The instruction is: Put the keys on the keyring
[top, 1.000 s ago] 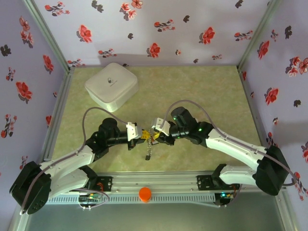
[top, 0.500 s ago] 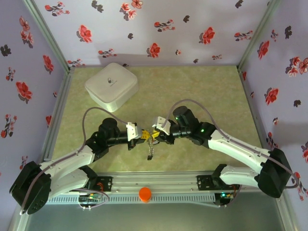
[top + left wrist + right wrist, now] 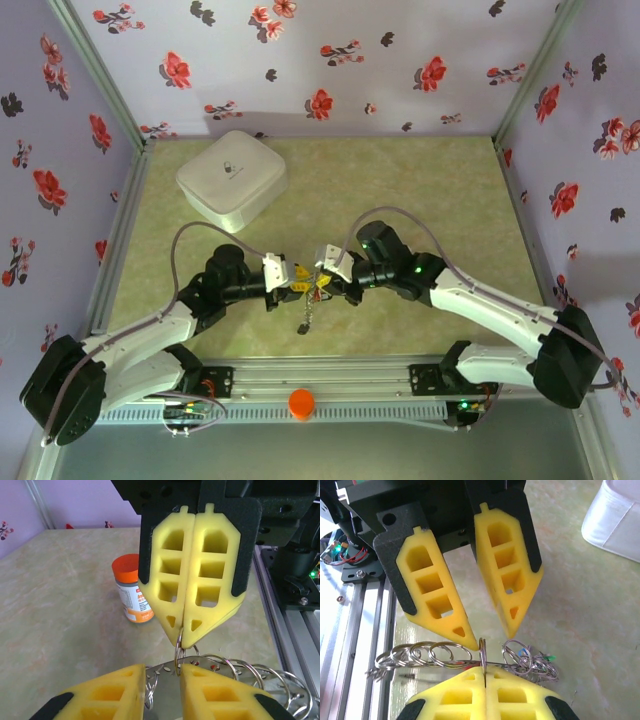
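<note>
My two grippers meet tip to tip over the table's near middle. My right gripper [image 3: 322,283] [image 3: 484,670] is shut on a small split ring [image 3: 482,652] that stands upright. My left gripper [image 3: 297,280] [image 3: 162,674] is open, one finger on each side of that ring [image 3: 178,652]. A thin grey metal band, the keyring [image 3: 462,664] [image 3: 167,695], runs crosswise under the ring. Several split rings [image 3: 420,655] hang along the band. The keys [image 3: 535,664] bunch at its right end with blue and green tags. A cluster of keys [image 3: 305,320] dangles below the grippers.
A white rounded square box [image 3: 232,180] sits at the back left. An orange-capped pill bottle [image 3: 301,403] [image 3: 132,596] stands on the table, well away from the aluminium rail [image 3: 320,380] at the near edge. Flowered walls enclose the table on three sides.
My right gripper has closed onto the split ring. My left gripper was shut and has now opened. The dangling keys have swung slightly left.
</note>
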